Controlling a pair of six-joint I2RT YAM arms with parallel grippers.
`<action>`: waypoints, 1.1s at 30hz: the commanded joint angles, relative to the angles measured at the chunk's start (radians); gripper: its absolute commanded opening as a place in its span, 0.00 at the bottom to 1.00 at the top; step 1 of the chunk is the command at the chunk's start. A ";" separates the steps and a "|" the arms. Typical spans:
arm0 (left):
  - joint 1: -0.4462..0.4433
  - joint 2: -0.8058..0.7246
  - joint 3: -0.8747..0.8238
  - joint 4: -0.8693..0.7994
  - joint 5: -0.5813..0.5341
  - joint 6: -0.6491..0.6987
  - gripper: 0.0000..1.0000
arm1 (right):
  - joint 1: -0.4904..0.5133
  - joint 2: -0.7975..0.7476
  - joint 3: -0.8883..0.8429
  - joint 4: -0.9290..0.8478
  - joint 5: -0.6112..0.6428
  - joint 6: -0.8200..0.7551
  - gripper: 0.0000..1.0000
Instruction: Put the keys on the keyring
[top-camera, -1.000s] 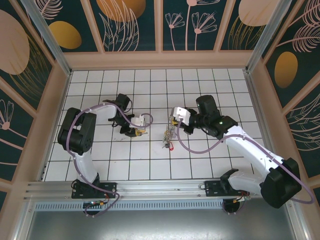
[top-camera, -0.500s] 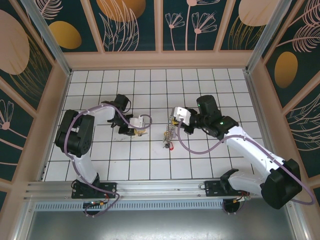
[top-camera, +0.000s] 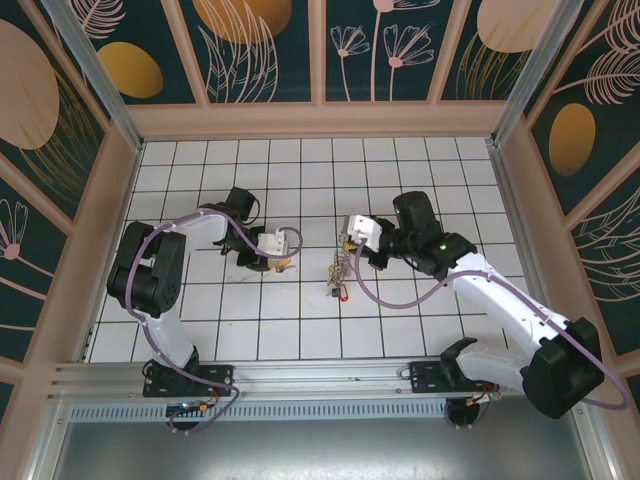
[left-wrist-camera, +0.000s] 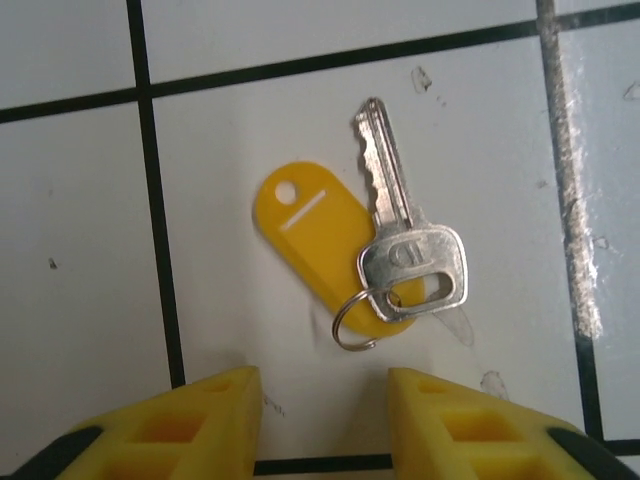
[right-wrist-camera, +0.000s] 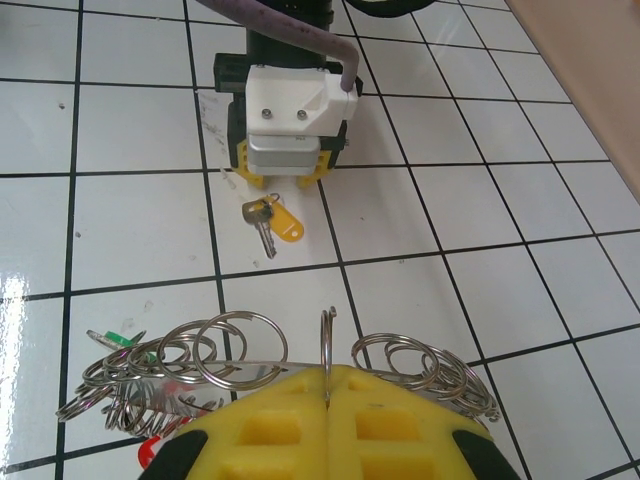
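Key-threading update from my end; my left gripper (left-wrist-camera: 322, 400) is hovering low over the yellow-tagged key (left-wrist-camera: 405, 240), and my fingers (left-wrist-camera: 180, 425) there are standing apart with nothing between them, so I'm not gripping anything on that side; the key is lying flat on the white tile (left-wrist-camera: 80, 200), blade pointing away from me, with its yellow tag (left-wrist-camera: 310, 235) beside and partly under the head, and the little split ring (left-wrist-camera: 352, 320) joining them is sitting nearest my fingertips

My right gripper (right-wrist-camera: 328, 388) is pinching shut on the keyring (right-wrist-camera: 262, 372), holding it up off the floor with a mess of small loops (right-wrist-camera: 225, 345) strung along it; a green tag (right-wrist-camera: 118, 338) and a red tag (right-wrist-camera: 150, 455) are dangling at one end; from the top view that bundle is well apart from the yellow one

What I'm worrying about: the key is flat on slick tile, so closing on it could just be skidding it away or scraping my tips; if I'm only catching the tag or the split ring, the key will be swinging loose and impossible to aim; and on the right, that thin wire could be twisting in my pinch, with the loops tangling over wherever the opening is; I can't tell where that opening is from here
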 joint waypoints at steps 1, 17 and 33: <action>0.000 0.027 0.030 -0.045 0.059 0.028 0.40 | -0.006 -0.021 0.004 0.026 -0.017 -0.017 0.00; -0.009 0.039 0.023 -0.073 0.096 0.036 0.35 | -0.006 -0.014 0.008 0.027 -0.020 -0.018 0.00; -0.015 0.015 -0.005 -0.035 0.029 0.030 0.23 | -0.006 -0.020 0.003 0.029 -0.015 -0.018 0.00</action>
